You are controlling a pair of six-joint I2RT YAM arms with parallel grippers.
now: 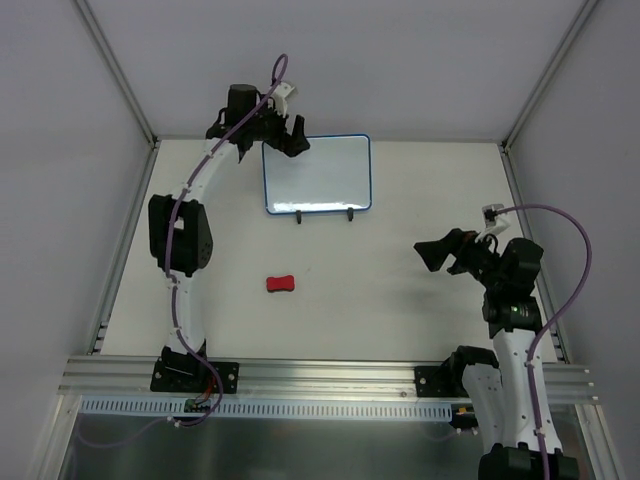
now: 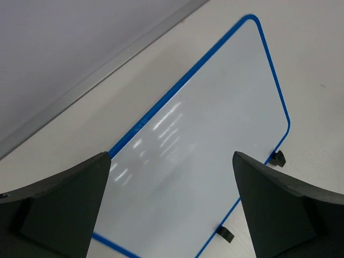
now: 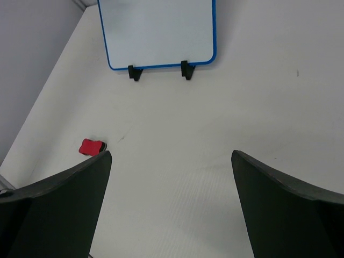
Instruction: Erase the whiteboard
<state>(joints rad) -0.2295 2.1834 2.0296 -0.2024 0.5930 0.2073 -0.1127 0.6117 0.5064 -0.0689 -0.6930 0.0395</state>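
Note:
The whiteboard, white with a thin blue frame, leans on a black wire stand at the back of the table; no marks show on it. It also shows in the left wrist view and the right wrist view. The red eraser lies on the table in front of it and shows in the right wrist view. My left gripper is open and empty, over the board's top-left corner. My right gripper is open and empty, above the table at the right.
Grey walls with metal rails close in the table at the back and sides. A metal rail holding the arm bases runs along the near edge.

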